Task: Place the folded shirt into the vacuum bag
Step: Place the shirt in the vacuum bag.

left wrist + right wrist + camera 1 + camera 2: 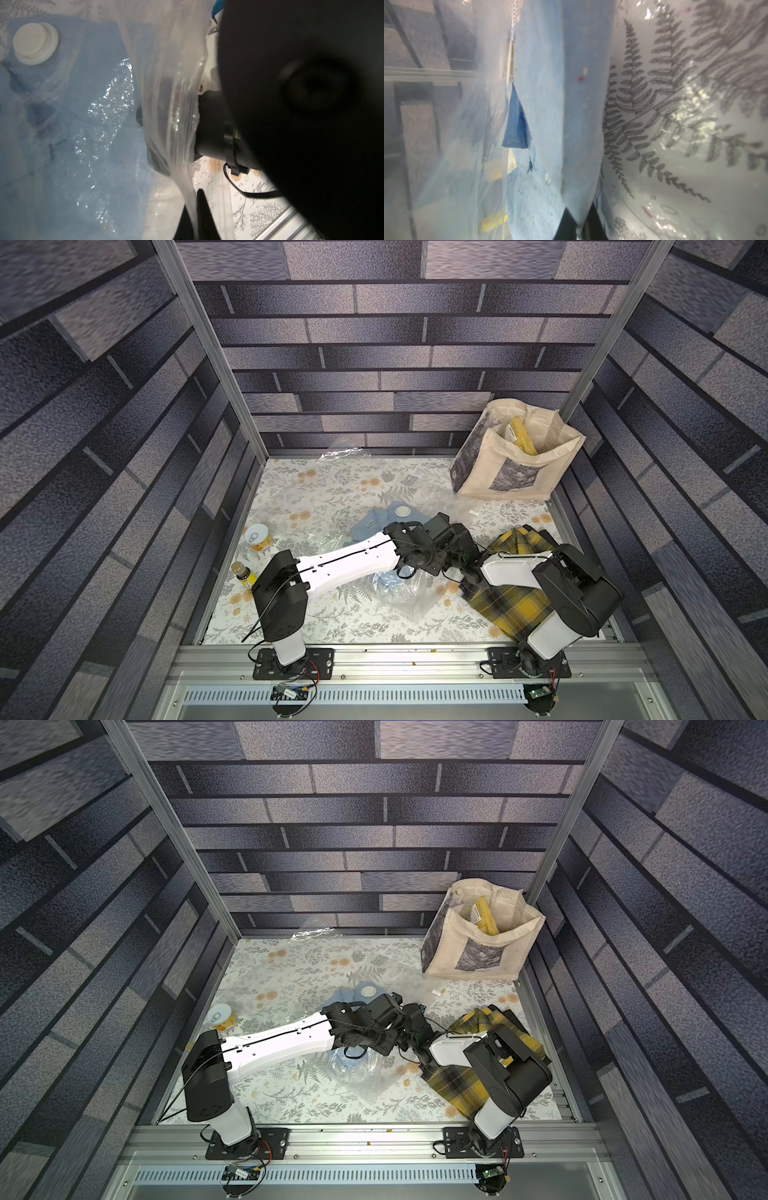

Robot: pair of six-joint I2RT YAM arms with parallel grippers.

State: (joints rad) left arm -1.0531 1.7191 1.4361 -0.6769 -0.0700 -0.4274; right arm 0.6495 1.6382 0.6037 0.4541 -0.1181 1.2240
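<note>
Fern-and-blossom cloth (357,626) covers the table, inside walls printed as grey brick. Nearest, on the right, a yellow-and-black plaid garment (515,601) lies spread under the right arm. Just beside it, toward the middle, a crumpled corner of the vacuum bag (407,601) rests on the cloth. A small bottle (243,574) stands near the left edge.

Both arms meet over the middle of the table. The left gripper (195,212) is pressed together on a lifted sheet of the bag's clear film — in the left wrist view the plastic runs up from between its fingers. The right gripper (578,226) is closed too, pinching a fold of the blue shirt (542,104); I cannot tell whether film is caught in that pinch as well.

The shirt lies at the table's centre under the bag's plastic, a button showing through, with the round white valve cap (402,511) over its far part. A pull-tab can (258,536) stands off to the left.

Farther back on the right, a beige tote bag (519,460) stands open with a yellow packet (521,435) inside — and the vacuum bag's far end glints at the back wall.
</note>
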